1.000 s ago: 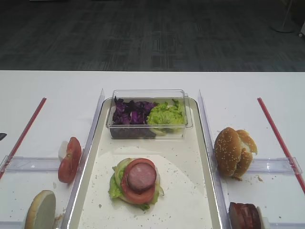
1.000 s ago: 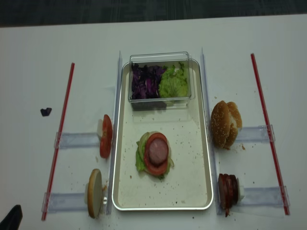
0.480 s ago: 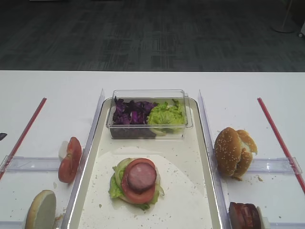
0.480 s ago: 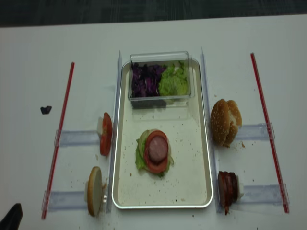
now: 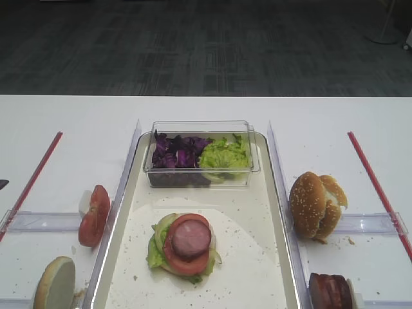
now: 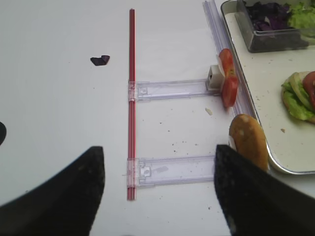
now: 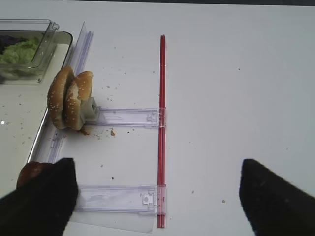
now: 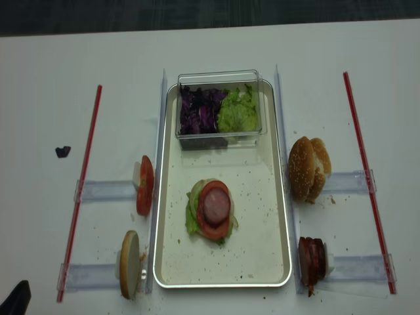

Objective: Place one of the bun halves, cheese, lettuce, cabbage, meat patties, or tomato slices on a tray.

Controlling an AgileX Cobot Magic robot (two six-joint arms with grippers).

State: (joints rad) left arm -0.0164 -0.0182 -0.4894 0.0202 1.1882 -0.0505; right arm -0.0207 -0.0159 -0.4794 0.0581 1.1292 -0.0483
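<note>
On the tray (image 8: 262, 216) a stack already lies near its middle: lettuce (image 8: 191, 220) at the bottom, a tomato slice (image 8: 211, 228) over it and a meat patty (image 8: 215, 205) on top, while the clear box (image 8: 220, 104) at the far end holds the cabbage (image 8: 198, 110) and more green leaves. What the stack most likely lacks is a top, so the step in hand looks like fetching one of the bun halves (image 8: 303, 169), which stand on edge just right of the tray against a clear rail (image 7: 129, 117). The right gripper (image 7: 157, 196) hovers near that side with its jaws spread wide and empty; the left gripper (image 6: 160, 191) hangs likewise wide and empty over the left rails, beside a lone bun half (image 6: 248, 143) and spare tomato slices (image 6: 227, 76). To do it well, close across the crust and cut face of the outer half only, lift straight up clear of the rail, then lay it dome-up, centred on the patty and released low so the stack does not slide
</note>
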